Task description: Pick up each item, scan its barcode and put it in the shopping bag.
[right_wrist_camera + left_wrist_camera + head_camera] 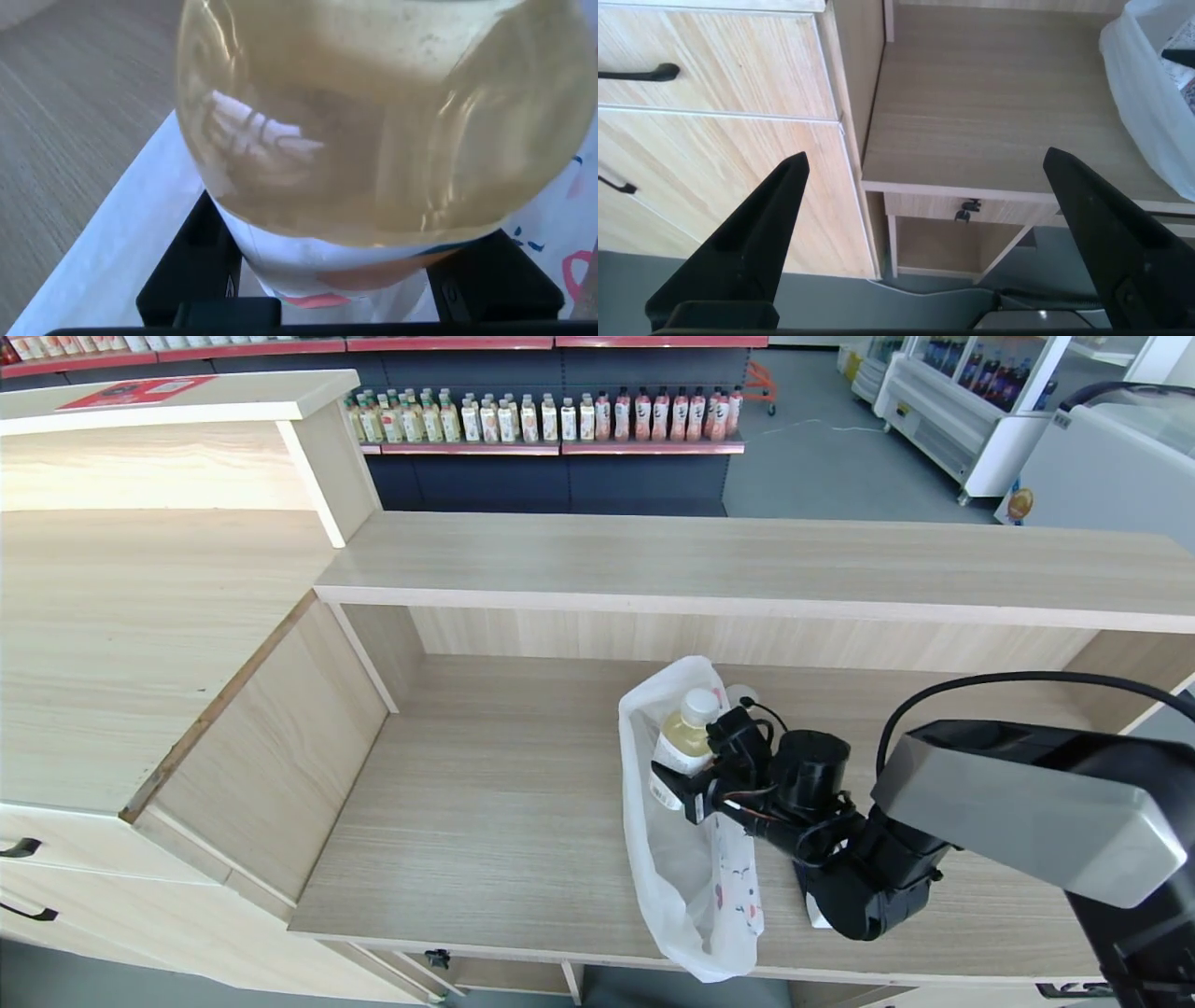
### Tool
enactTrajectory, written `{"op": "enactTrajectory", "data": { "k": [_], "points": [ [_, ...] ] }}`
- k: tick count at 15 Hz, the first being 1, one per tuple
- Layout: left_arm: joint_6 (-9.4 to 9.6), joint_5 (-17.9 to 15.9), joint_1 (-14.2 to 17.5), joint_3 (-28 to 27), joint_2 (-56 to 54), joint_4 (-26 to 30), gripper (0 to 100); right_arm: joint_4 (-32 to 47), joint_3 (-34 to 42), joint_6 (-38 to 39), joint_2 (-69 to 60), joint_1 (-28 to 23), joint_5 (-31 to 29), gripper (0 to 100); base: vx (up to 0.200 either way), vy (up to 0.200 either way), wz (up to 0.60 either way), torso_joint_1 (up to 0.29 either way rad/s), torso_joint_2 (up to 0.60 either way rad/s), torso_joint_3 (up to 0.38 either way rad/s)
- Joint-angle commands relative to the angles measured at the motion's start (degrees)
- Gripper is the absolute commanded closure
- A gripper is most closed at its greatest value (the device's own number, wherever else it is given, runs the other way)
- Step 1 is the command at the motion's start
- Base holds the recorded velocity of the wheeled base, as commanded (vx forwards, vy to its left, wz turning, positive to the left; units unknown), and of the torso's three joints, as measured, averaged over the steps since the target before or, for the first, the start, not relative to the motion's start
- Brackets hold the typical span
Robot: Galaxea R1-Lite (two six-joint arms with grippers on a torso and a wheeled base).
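At the mouth of the white plastic shopping bag (693, 896) on the pale wooden tabletop (485, 821), the right gripper (684, 786) clamps a clear, white-capped bottle of yellowish drink (684, 739), so seemingly only the release inside is left.

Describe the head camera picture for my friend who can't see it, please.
The robot's right claw grips a bottle of pale yellow drink at the mouth of a white plastic shopping bag lying on a wooden counter. Behind, a shop shelf holds rows of bottles.
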Motion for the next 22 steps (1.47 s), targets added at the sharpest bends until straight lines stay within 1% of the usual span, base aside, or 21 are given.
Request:
{"op": "enactTrajectory", "data": {
  "k": [1,4,5,8,10,11,12,13,14,16,19,21,22],
  "points": [
    [0.00,0.00,0.02,0.01,-0.02,-0.01,0,-0.98,-1.41,-0.11,3.43,-0.16,-0.14,100,0.000,0.000,0.00,0.000,0.00,0.000],
    [0.00,0.00,0.02,0.01,-0.02,-0.01,0,-3.36,-1.24,-0.02,5.54,-0.33,-0.14,100,0.000,0.000,0.00,0.000,0.00,0.000],
    [0.00,0.00,0.02,0.01,-0.02,-0.01,0,-3.71,-1.24,0.07,5.89,-0.33,-0.14,0,0.000,0.000,0.00,0.000,0.00,0.000],
    [0.00,0.00,0.02,0.01,-0.02,-0.01,0,-3.88,-0.98,1.04,5.89,-0.42,-0.14,0,0.000,0.000,0.00,0.000,0.00,0.000],
    [0.00,0.00,0.02,0.01,-0.02,-0.01,0,-3.88,0.08,4.20,4.13,-0.42,-0.14,0,0.000,0.000,0.00,0.000,0.00,0.000],
    [0.00,0.00,0.02,0.01,-0.02,-0.01,0,-3.62,2.45,10.62,-0.35,-0.42,-0.14,0,0.000,0.000,0.00,0.000,0.00,0.000],
    [0.00,0.00,0.02,0.01,-0.02,-0.01,0,-3.09,4.65,15.01,-4.48,-0.59,-0.05,0,0.000,0.000,0.00,0.000,0.00,0.000],
    [0.00,0.00,0.02,0.01,-0.02,-0.01,0,-2.74,6.23,17.38,-7.03,-1.03,0.03,0,0.000,0.000,0.00,0.000,0.00,0.000],
    [0.00,0.00,0.02,0.01,-0.02,-0.01,0,0.16,9.75,20.81,-12.92,-1.74,0.39,0,0.000,0.000,0.00,0.000,0.00,0.000],
    [0.00,0.00,0.02,0.01,-0.02,-0.01,0,5.52,13.53,21.96,-21.18,-2.35,0.30,0,0.000,0.000,0.00,0.000,0.00,0.000],
    [0.00,0.00,0.02,0.01,-0.02,-0.01,0,13.87,16.69,22.13,-31.82,-3.58,-0.05,0,0.000,0.000,0.00,0.000,0.00,0.000],
    [0.00,0.00,0.02,0.01,-0.02,-0.01,0,24.59,21.35,20.55,-42.54,-6.31,-0.58,0,0.000,0.000,0.00,0.000,0.00,0.000],
    [0.00,0.00,0.02,0.01,-0.02,-0.01,0,28.11,23.81,20.55,-48.43,-7.10,-2.34,0,0.000,0.000,0.00,0.000,0.00,0.000]
  ]
}}
